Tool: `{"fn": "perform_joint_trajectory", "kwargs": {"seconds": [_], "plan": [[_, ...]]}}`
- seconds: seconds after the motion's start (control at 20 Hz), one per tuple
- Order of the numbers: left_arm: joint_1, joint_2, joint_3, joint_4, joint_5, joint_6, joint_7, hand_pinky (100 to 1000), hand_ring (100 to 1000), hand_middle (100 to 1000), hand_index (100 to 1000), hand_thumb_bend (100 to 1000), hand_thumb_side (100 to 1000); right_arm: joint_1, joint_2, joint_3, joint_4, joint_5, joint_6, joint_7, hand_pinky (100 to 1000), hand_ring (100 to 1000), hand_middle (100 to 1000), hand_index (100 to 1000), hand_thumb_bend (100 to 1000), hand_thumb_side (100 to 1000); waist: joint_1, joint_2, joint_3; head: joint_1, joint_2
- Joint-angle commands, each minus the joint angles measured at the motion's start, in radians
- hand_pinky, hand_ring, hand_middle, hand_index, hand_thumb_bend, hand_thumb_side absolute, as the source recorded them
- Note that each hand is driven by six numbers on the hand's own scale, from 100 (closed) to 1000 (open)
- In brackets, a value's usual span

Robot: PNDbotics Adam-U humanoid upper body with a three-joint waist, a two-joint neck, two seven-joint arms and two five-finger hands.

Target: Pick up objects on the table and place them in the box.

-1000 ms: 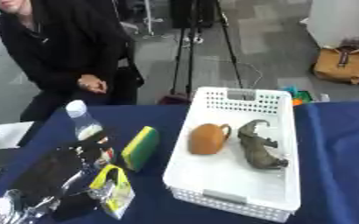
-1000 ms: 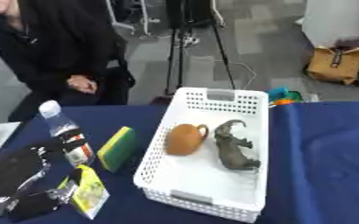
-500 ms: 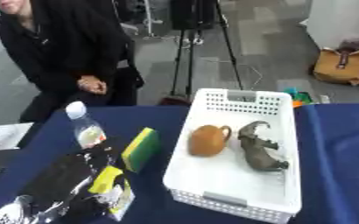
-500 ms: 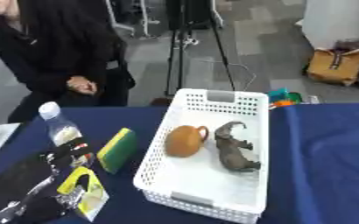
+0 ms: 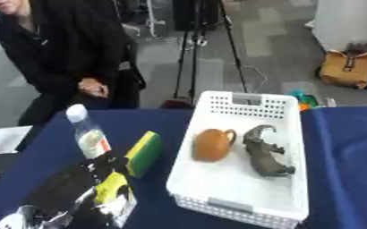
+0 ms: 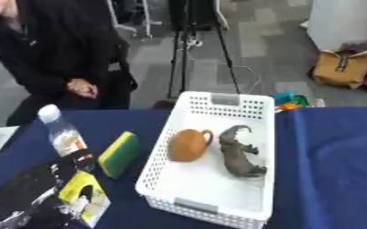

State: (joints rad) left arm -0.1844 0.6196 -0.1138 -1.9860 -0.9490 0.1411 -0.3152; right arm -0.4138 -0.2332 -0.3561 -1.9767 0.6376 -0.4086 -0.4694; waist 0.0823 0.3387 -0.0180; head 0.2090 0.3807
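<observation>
Blue table (image 5: 343, 147): left hand (image 5: 77, 197) grips yellow packet (image 5: 112, 192) beside white box (image 5: 241, 214).

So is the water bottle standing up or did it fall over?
Standing up. The water bottle stands on the blue table with its white cap on top, left of the white basket.

left hand (image 5: 69, 201) blurred (fingers unclear), cut off

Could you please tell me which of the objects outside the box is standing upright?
The clear water bottle stands upright; the green-and-yellow sponge beside it rests on its edge.
</observation>
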Motion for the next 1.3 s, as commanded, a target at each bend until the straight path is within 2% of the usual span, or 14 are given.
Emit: {"fn": "perform_joint_trajectory", "kwargs": {"seconds": [0.05,0.3,0.65,1.3], "plan": [[-0.005,0.006,0.007,-0.014,-0.018,0.012,-0.005,728,877,1000,1000,100,1000,-0.015,-0.011,0.004,-0.023,-0.007,-0.002,0.005,414,388,321,467,100,955,-0.006,-0.014,0.000,0.005,-0.014],[-0.006,-0.006,0.016,-0.014,-0.031,0.028,0.037,720,872,1000,1000,100,1000,-0.017,-0.011,0.004,-0.023,-0.008,-0.003,0.007,414,388,321,467,100,956,-0.010,-0.012,0.000,0.006,-0.019],[-0.006,-0.032,0.030,-0.014,-0.082,0.071,0.080,753,897,1000,1000,100,1000,-0.020,-0.010,0.004,-0.023,-0.010,-0.004,0.009,414,387,321,468,100,956,-0.017,-0.007,0.000,0.005,-0.028],[0.000,-0.056,0.033,-0.014,0.135,0.080,0.052,774,920,1000,1000,100,1000,-0.027,-0.010,0.005,-0.023,-0.013,-0.008,0.012,416,388,322,468,100,954,-0.023,0.002,-0.003,0.006,-0.037]]}}
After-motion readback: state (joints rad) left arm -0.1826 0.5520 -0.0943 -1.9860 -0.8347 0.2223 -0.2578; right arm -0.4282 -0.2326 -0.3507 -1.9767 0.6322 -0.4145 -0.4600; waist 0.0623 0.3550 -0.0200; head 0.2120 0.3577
